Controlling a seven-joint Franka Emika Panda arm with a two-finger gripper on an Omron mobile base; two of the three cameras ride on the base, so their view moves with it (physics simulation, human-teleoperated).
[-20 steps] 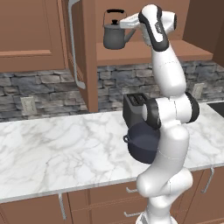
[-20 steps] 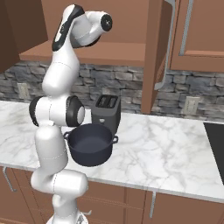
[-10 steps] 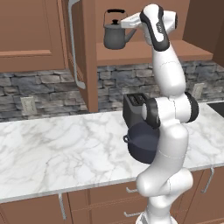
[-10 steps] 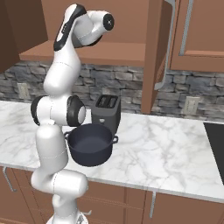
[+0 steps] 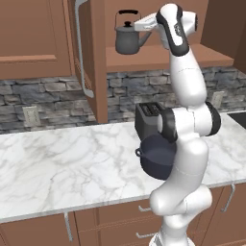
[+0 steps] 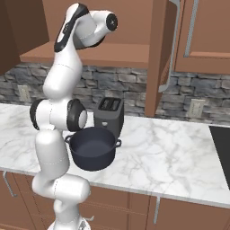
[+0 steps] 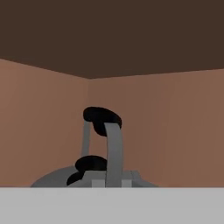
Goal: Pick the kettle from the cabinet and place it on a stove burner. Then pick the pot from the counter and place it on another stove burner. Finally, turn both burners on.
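Observation:
The small dark grey kettle stands at the front left of the open cabinet's wooden shelf. My gripper reaches in from the right and is shut on the kettle's spout side. In the hand view the kettle's arched handle and black lid knob rise close in front, with my fingertips hidden. The wide dark pot sits on the marble counter in front of my arm, which half covers the pot in the left base view. The burners are out of view.
A boxy black toaster stands behind the pot. The open cabinet door with its grey bar handle hangs left of the kettle. A black cooktop edge lies at the counter's right end. A closed wall cabinet is at the left.
The gripper has gone from partly open to shut at the kettle. The kettle and the arm have barely shifted.

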